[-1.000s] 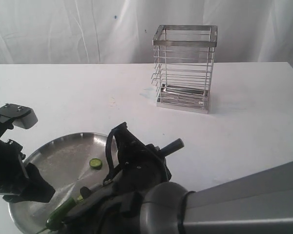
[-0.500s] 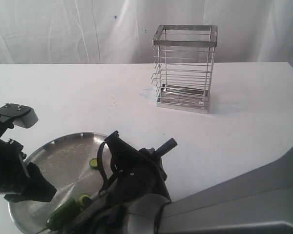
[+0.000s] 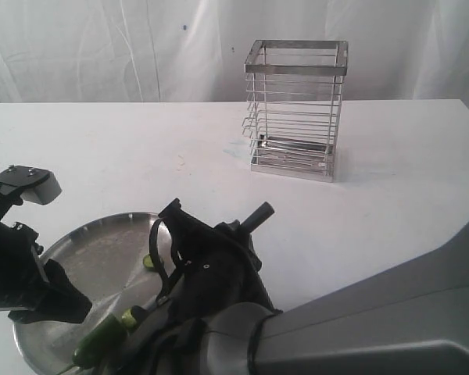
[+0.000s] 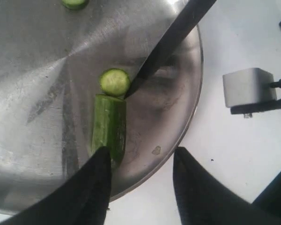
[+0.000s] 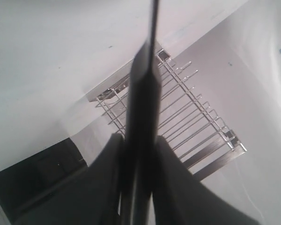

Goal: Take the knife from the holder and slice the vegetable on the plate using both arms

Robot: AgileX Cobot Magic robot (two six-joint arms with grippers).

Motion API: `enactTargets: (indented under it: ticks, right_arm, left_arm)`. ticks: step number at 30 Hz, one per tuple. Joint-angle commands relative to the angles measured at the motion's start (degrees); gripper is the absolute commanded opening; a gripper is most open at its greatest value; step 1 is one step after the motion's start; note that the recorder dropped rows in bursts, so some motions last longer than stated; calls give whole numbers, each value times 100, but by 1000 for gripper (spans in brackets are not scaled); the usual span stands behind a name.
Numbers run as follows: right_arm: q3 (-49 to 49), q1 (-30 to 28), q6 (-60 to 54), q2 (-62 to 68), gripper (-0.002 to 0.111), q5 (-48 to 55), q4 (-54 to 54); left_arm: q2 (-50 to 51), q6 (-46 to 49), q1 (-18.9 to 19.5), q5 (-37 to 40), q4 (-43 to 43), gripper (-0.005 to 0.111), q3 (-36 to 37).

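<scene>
1. On the plate, toward its near rim in the exterior view, lies the vegetable. One cut slice lies flat just beside its cut face, and a second slice sits well apart.
2. Key relation: the vegetable's long axis runs from its cut face straight back toward the left gripper. The knife slants in across that axis, its tip at the seam between the cut face and the near slice.
3. Left gripper: jaws spread. One of its fingers overlaps the uncut end of the vegetable; the other stands beyond the plate's rim, so nothing is clamped.
4. Right gripper: pressed onto the knife's handle from both sides, blade pointing away from the wrist.
5. Judgement: the left arm is nearer the vegetable and is placed to steady it. The next cut calls for shifting the blade farther along the uncut length.
6. The holder stands empty and upright, far back on the table.
7. Markings: no brand, label or lettering is legible in any view.
</scene>
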Motion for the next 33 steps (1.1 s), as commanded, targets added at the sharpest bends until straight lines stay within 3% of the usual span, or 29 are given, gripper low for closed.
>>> enactTargets:
  ticks: [1,19,33]
  right_arm:
    - [10,-28,-17,-14,0,84,-283]
    - [10,240,-134,-64,0,84,-472]
    - [-77,-179,-22,95,0,84,-1177]
  left_arm:
    - [-45,-37,-31,124,-116,47,34]
    - [-45,-37,-31,127,-179,47,34]
    - [-45,-37,-31,90,-219,47,34]
